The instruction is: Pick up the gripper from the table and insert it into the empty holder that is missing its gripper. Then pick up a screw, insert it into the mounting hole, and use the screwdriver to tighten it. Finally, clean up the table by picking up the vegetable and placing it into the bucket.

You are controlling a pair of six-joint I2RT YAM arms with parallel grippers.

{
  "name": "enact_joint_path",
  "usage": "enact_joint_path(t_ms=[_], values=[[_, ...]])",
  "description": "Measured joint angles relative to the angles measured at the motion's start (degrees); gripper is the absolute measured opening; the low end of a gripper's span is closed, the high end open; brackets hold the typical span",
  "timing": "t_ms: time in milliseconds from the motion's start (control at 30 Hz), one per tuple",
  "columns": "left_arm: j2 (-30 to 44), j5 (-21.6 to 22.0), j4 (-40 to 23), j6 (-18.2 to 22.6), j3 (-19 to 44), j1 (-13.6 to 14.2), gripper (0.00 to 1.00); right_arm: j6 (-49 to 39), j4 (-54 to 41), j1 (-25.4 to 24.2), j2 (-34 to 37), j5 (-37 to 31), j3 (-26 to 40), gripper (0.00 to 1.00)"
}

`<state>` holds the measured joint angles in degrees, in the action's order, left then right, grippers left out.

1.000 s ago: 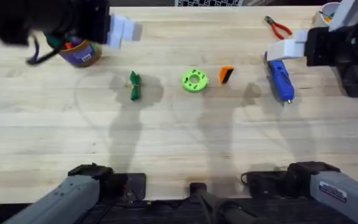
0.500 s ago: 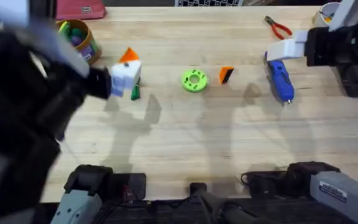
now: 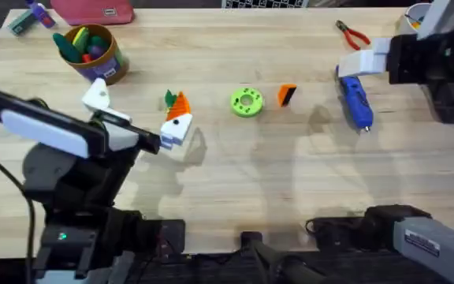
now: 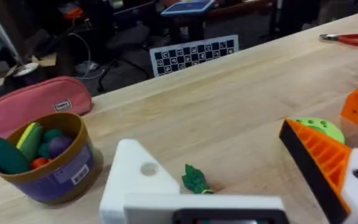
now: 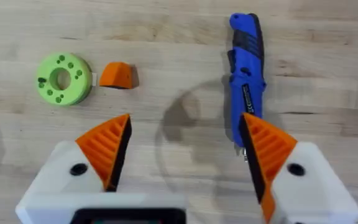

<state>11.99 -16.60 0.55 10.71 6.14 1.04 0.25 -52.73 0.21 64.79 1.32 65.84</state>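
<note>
loose gripper [image 3: 287, 95] lay nearer right gripper [image 5: 182, 152], its jaws wide | left gripper [image 3: 136, 118] wide, farther; holder [image 4: 140, 180] bare

Our left gripper [image 3: 136, 118] has white blocky mounts: one carries an orange ribbed finger [image 4: 319, 163] with a black side, and the other, the holder [image 4: 137, 177], has a pointed top and a round screw hole. Our right gripper [image 5: 182, 152] wears two orange ribbed fingers on white bases, each with a dark screw hole. Our arms [image 3: 69, 189] are black and grey, a white plate tops the left wrist, and a black cable runs beside it.
</note>
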Motion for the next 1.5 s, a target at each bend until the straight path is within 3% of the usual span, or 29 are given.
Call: enact_joint_path(t_ms=[167, 300, 500, 967, 1067, 1233, 1333, 1500], values=[[-4.1, -4.3, 2.1, -3.4, -4.2, -1.9, 0.985, 0.0, 0.0, 0.0, 0.0, 0.0, 0.0, 0.994], [-9.9, -6.5, 0.0, -6.1, -5.4, -2.0, 0.985, 0.0, 0.0, 0.0, 0.0, 0.0, 0.0, 0.994], [-11.7, -8.8, -3.4, -6.8, -5.4, -1.2, 0.986, 0.0, 0.0, 0.0, 0.0, 0.0, 0.0, 0.994], [-11.7, -13.5, -3.2, -6.9, -5.4, -1.5, 0.986, 0.0, 0.0, 0.0, 0.0, 0.0, 0.0, 0.994], [-11.7, -17.3, -2.4, -7.0, -5.4, -1.6, 0.985, 0.0, 0.0, 0.0, 0.0, 0.0, 0.0, 0.994], [-11.7, -28.0, -1.8, -7.5, -5.4, -1.6, 0.985, 0.0, 0.0, 0.0, 0.0, 0.0, 0.0, 0.993], [-11.7, -32.6, -2.5, -11.0, -5.4, -1.6, 0.985, 0.0, 0.0, 0.0, 0.0, 0.0, 0.0, 0.994], [-11.7, -36.3, -5.8, -16.0, -5.4, -1.6, 0.985, 0.0, 0.0, 0.0, 0.0, 0.0, 0.0, 0.994]])
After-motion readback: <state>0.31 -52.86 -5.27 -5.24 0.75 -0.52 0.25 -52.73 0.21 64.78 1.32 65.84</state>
